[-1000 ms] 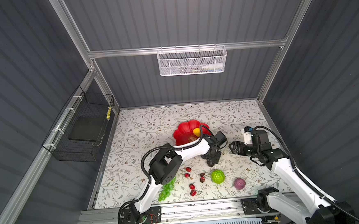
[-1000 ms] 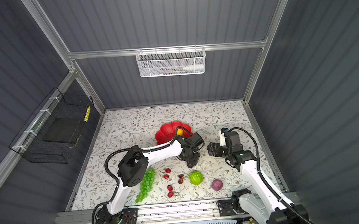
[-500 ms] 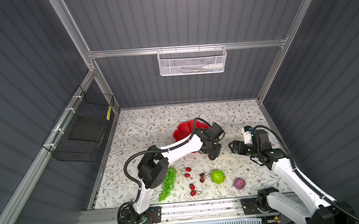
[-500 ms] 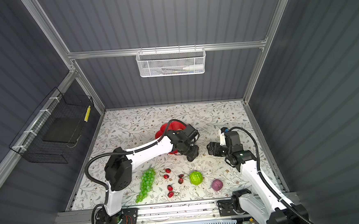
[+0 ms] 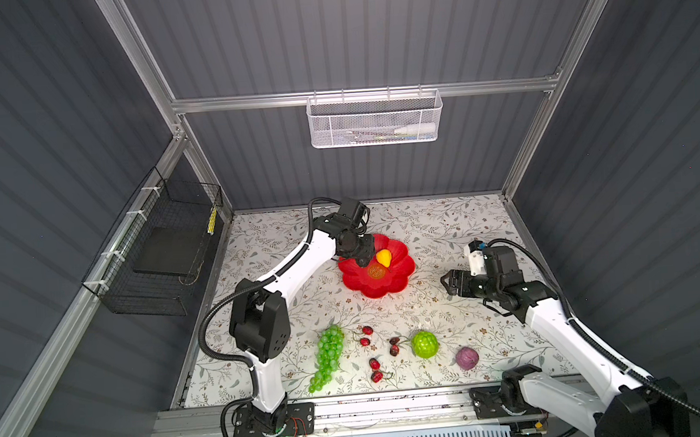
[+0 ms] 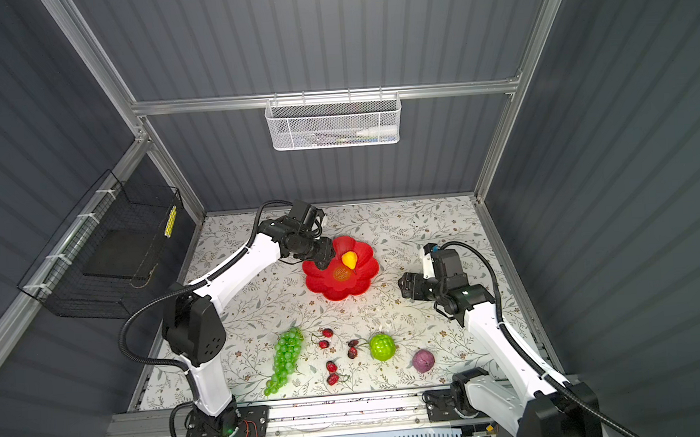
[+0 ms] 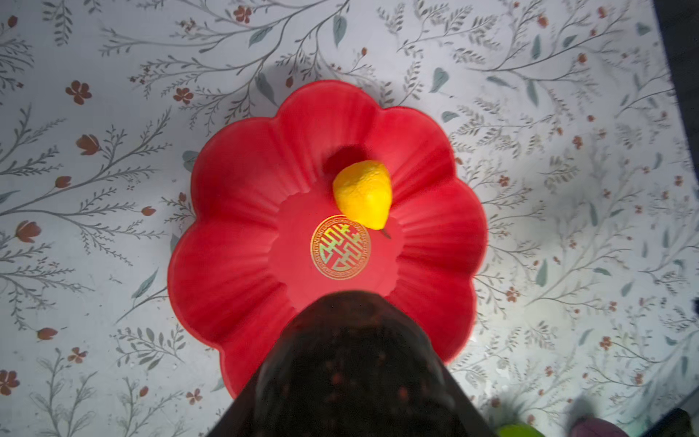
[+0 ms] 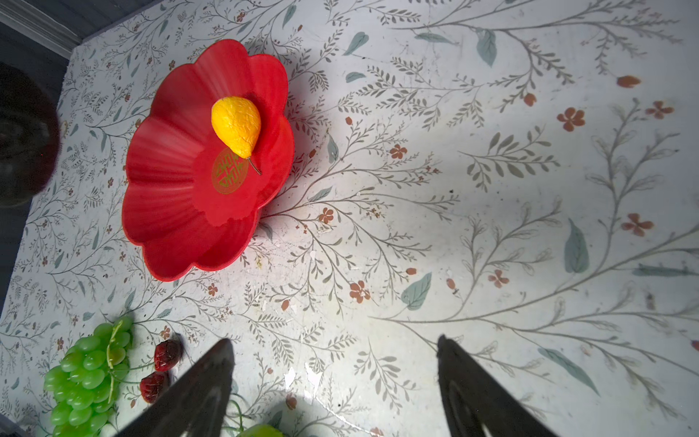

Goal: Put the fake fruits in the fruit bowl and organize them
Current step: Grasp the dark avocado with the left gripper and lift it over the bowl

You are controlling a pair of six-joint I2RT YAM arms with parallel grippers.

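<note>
My left gripper [image 5: 362, 255] hangs over the rim of the red fruit bowl [image 5: 398, 282], apparently clamped on the dark avocado [image 7: 351, 370]. The yellow pear [image 7: 363, 193] lies inside. I'd lower beside the pear and release gently. The right gripper [image 8: 333, 340] gapes, empty.

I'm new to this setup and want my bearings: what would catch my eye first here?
The glossy red flower-shaped bowl at mid-table, a yellow plastic pear lying inside beside its gold emblem. The left gripper hangs over the bowl's rim, closed on a dark speckled avocado. Near the front edge lies a long green grape bunch beside red cherries.
</note>
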